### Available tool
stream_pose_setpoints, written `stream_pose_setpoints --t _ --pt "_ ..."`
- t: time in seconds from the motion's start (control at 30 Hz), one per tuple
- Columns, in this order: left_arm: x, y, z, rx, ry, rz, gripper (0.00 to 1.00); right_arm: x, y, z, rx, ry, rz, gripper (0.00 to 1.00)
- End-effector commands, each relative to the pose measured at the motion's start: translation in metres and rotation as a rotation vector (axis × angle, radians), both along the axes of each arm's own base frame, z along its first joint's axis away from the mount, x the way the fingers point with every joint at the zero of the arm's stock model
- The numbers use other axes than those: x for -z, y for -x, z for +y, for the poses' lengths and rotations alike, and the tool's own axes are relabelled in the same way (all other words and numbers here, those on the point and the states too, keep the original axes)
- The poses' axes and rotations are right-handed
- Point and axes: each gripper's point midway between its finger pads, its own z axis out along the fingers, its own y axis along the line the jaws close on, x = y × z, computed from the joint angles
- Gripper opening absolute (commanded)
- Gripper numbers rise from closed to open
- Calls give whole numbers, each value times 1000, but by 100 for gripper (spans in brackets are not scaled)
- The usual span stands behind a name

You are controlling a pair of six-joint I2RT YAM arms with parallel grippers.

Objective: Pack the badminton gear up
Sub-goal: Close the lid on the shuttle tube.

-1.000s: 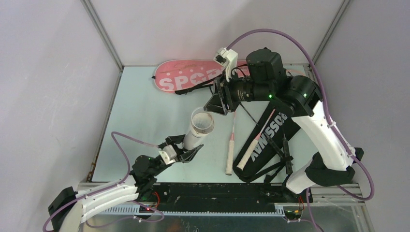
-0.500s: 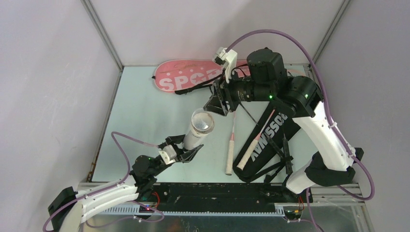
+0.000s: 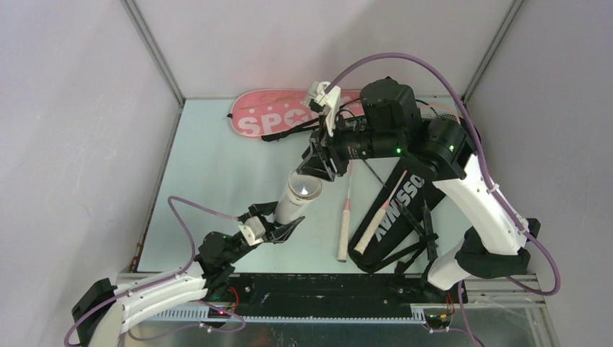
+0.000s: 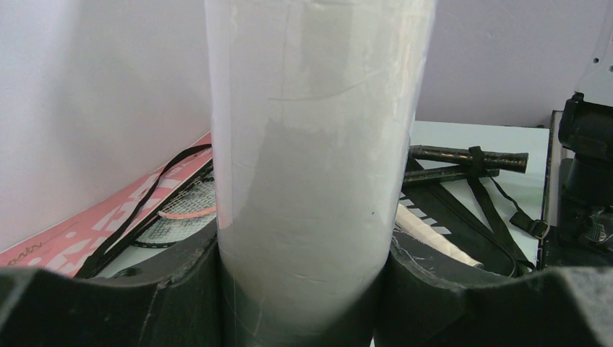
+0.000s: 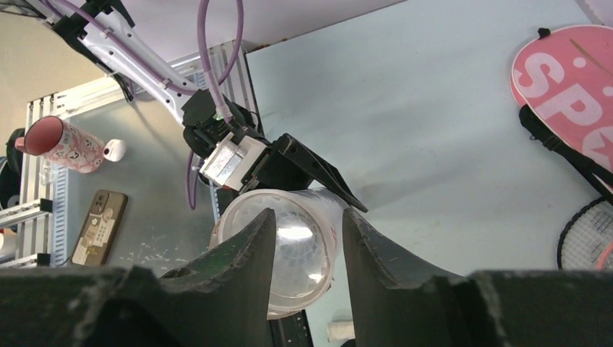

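Along the left edge the tabletop (image 3: 209, 166) lies bare from the wall rail to the middle, the widest open room in the top view. Near the front, the left tool (image 3: 275, 221) is clenched on the base of the long translucent white tube (image 3: 293, 204). The tube's long axis rises from that grip and leans away and slightly right, with its clear-lidded mouth up. In the left wrist view the tube fills the centre and its top is cut off.

Just above the mouth hangs the right tool (image 3: 316, 171), fingers (image 5: 246, 267) apart and nothing between them. Through that gap something pale shows inside the tube, too blurred to name.

At the far edge lies the pink "SPORT" bag (image 3: 271, 116), its right end hidden by the right arm. Right of the tube, two pink rackets (image 3: 346, 210) point their grips toward the front. One rests on the black "CROSSWAY" bag (image 3: 401, 199), which crowds the right side. Their heads are covered by the arm.
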Motion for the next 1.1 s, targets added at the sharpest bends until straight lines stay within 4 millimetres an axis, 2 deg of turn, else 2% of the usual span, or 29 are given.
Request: stream_pose_setpoints --t 0.0,0.27,0.6,0.9,1.07 --pt "-6 5 4 7 48 -29 44 -9 3 7 -45 -34 -55 39" --pt "-6 5 5 5 51 -27 44 2 3 5 -45 4 -67 30" --pt "-8 3 8 -10 63 -23 45 5 13 -4 -64 16 -113 29" --pt "-8 5 6 4 56 -33 45 35 8 1 2 150 -113 31" --pt "-9 5 8 -5 63 -36 45 49 18 3 -24 210 -56 27"
